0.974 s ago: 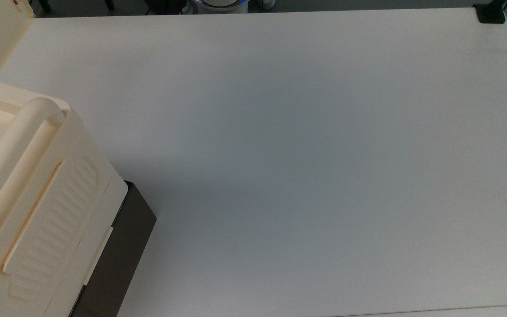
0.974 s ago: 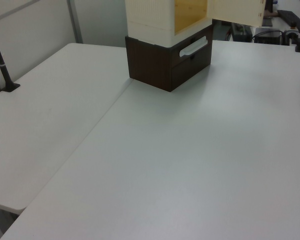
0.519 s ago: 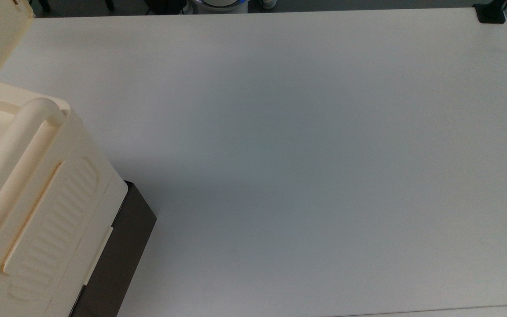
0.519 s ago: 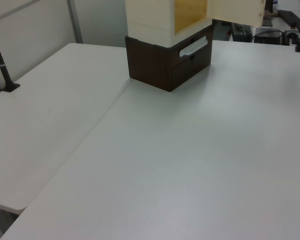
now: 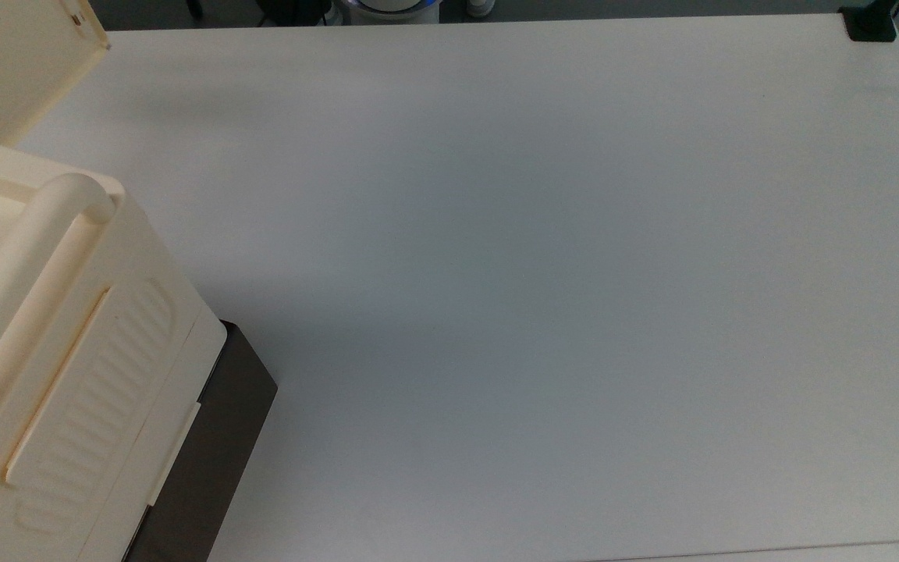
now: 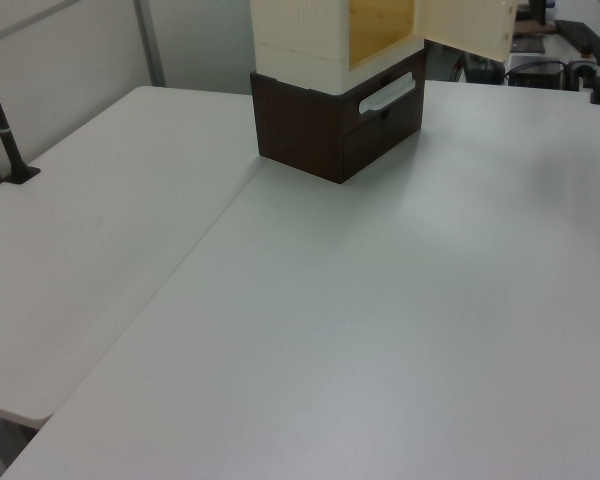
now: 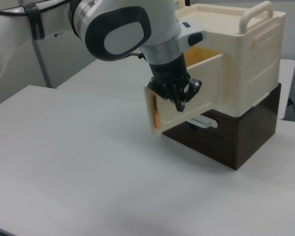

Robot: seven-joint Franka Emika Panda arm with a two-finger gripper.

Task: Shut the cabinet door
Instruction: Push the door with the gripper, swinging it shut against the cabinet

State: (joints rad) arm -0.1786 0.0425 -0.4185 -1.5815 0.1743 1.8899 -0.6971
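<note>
My gripper (image 7: 181, 101) sits in the upper middle of the right view, black fingers pointing down and pressed against the upper part of the door (image 7: 187, 101), near its free end. How wide the fingers stand I cannot tell; they bunch together against the panel, and nothing is clamped between them that I can make out.

The door hangs open, swung out from the cabinet (image 7: 246, 64) toward the right view's left, an orange-brown strip running down near its free edge. In the top view the door (image 5: 12, 66) fills the upper left corner, with the cabinet (image 5: 67, 328) below it at the left edge. In the left view the door (image 6: 465, 25) juts out at the top, right of the open yellow interior.

Compared with half a second ago, the door's corner in the top view reaches further right, and in the left view its free edge sits further left, nearer the opening. The cabinet has not shifted.

Count: one cabinet, one door, one dark base (image 7: 236, 140) with a pale handle (image 6: 385, 95), two white tables (image 5: 535, 273).
</note>
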